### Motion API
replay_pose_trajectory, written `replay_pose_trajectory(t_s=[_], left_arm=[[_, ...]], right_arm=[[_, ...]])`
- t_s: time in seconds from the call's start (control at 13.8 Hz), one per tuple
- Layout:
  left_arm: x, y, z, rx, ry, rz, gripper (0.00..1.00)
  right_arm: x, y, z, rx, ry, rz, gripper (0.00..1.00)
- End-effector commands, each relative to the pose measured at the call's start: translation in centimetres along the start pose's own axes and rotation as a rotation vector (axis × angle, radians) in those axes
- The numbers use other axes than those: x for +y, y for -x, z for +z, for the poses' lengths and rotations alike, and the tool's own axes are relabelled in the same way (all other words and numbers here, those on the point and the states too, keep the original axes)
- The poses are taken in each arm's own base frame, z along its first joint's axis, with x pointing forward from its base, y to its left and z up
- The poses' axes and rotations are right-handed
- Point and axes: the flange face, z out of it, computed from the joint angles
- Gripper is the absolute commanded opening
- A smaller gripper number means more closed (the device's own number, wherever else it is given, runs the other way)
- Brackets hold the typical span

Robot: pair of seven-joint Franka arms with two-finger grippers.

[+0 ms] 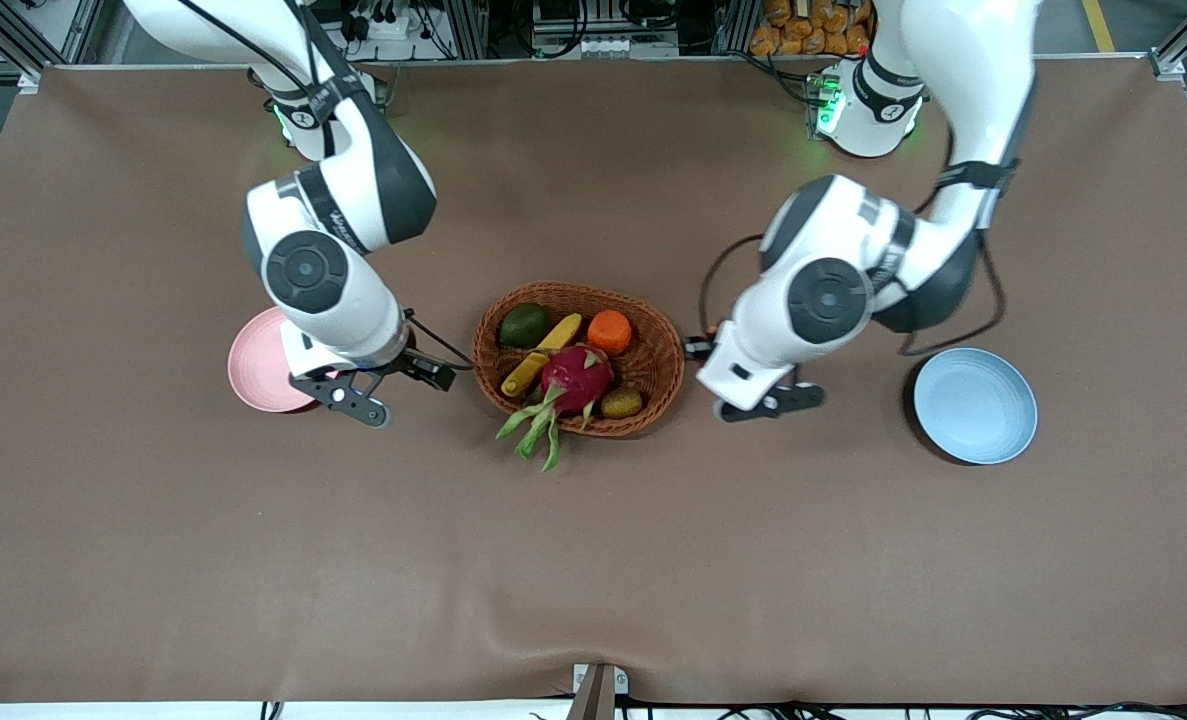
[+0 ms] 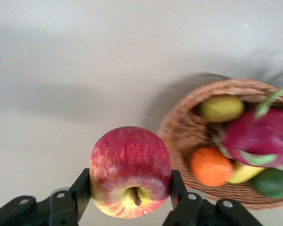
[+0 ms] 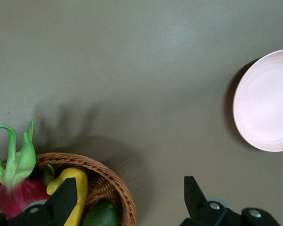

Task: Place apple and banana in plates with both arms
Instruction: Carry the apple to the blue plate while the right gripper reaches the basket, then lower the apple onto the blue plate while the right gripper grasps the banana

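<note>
Flanking basket (image 1: 653, 330): apple-clamping left gripper (image 2: 130, 207), spread right gripper (image 3: 132, 200).

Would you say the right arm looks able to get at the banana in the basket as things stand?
Probably yes: the right gripper is open and empty beside the basket, and the banana lies exposed on top, though the dragon fruit crowds one end.

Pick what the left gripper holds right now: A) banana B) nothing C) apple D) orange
C: in the left wrist view the left gripper has its fingers shut on the red apple, clear of the wicker basket, while the banana lies in that basket.
</note>
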Motion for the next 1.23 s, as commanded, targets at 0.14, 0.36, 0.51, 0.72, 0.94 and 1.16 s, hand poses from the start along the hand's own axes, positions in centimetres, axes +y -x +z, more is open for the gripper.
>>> replay_pose_trajectory(t_s=[0.14, 0.36, 0.51, 0.72, 0.94, 1.16], left_arm=[[-10.1, -2.0, -0.2, -0.03, -0.032, 0.102, 0.29], [-17.3, -3.2, 0.1, -0.046, -0.059, 0.143, 0.29], [-21.7, -4.2, 0.7, -0.058, -0.074, 0.156, 0.31], [-29.0, -6.2, 2.4, -0.022, -0.097, 0.231, 0.32], [-36.7, -7.8, 6.6, 0.022, -0.055, 0.31, 0.32], [-41.4, -8.9, 10.3, 0.016, -0.017, 0.325, 0.32]], right_arm=[[-2.8, 1.4, 2.4, 0.012, -0.005, 0.082, 1.0], [-3.6, 2.1, 3.5, 0.012, -0.002, 0.114, 1.0], [-4.0, 2.2, 3.9, 0.013, -0.008, 0.13, 1.0], [-5.1, 3.2, 5.1, 0.016, -0.007, 0.152, 1.0], [-5.5, 3.3, 5.9, 0.014, -0.01, 0.152, 1.0], [-6.1, 3.2, 6.6, 0.015, -0.008, 0.183, 1.0]])
